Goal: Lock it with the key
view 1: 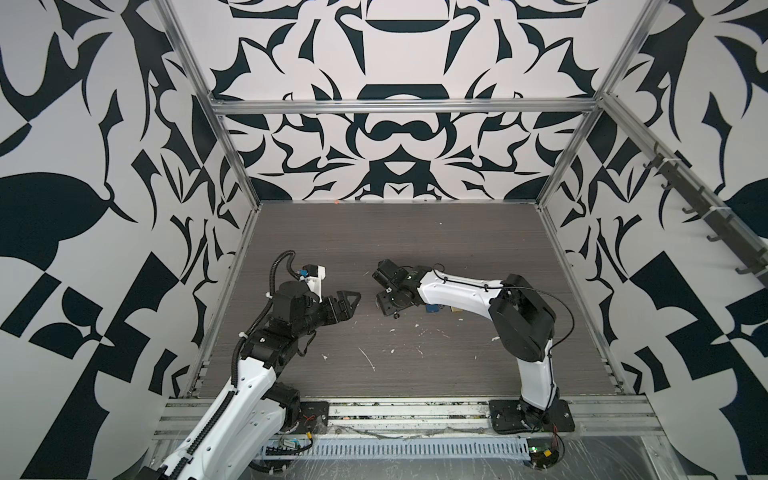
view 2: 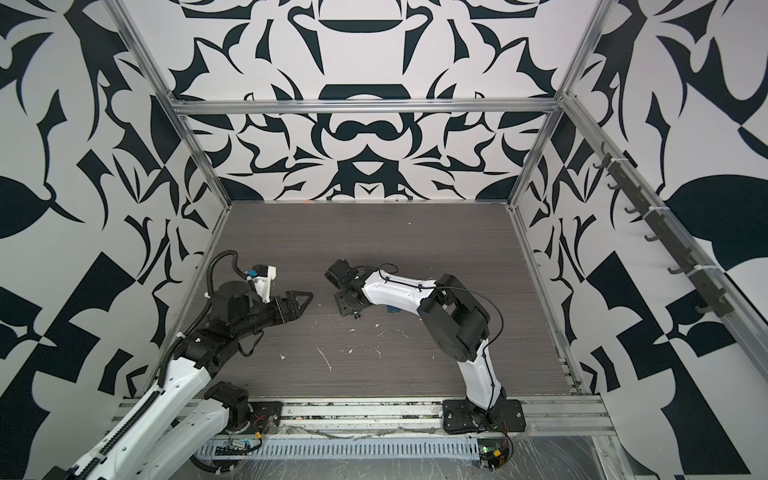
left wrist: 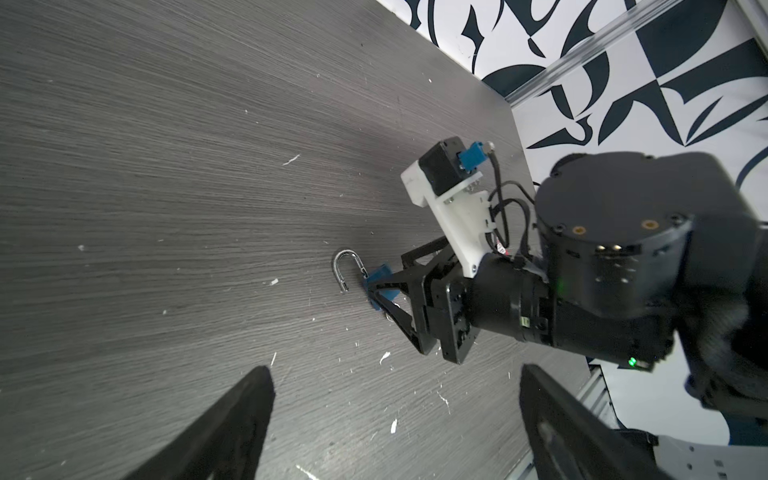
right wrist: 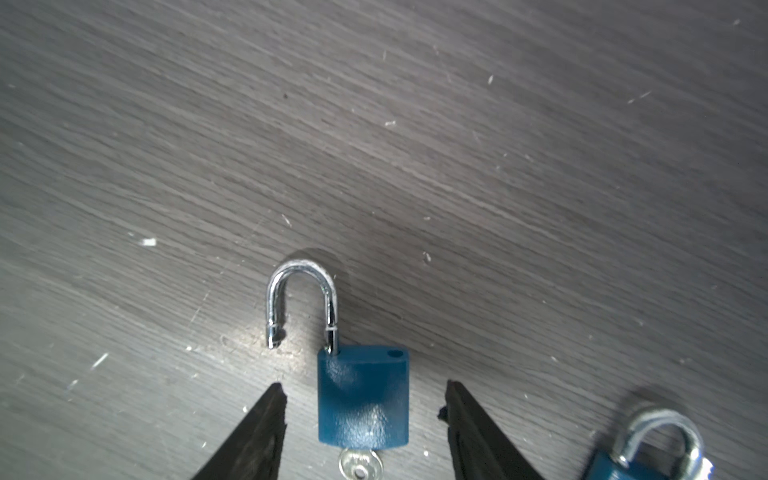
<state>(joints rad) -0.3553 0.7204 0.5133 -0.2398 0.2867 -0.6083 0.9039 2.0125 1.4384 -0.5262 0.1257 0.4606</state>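
In both top views the left gripper is hovering over the grey table, left of centre. It is pointing toward the right gripper, which is leaning down to the tabletop near the middle, and the two are standing apart. From up here I cannot tell how wide either one is spread, and the right gripper is hiding whatever lies beneath it. A second padlock is showing as a blue patch beside the right forearm.

In the left wrist view, the left gripper is holding its jaws spread wide with nothing between them. Ahead of it, the right gripper is reaching down over the padlock. Its black fingers are sitting on either side of the blue body, and the silver shackle is sticking out free.

In the right wrist view, the padlock is lying flat on the table between the right gripper's fingertips. A gap is showing on each side, so the jaws are parted and gripping nothing. The shackle is standing unlatched, its free end swung clear of the hole in the body. The key is sitting in the base of the body, opposite the shackle. The second padlock is lying apart from the first, beyond one finger.
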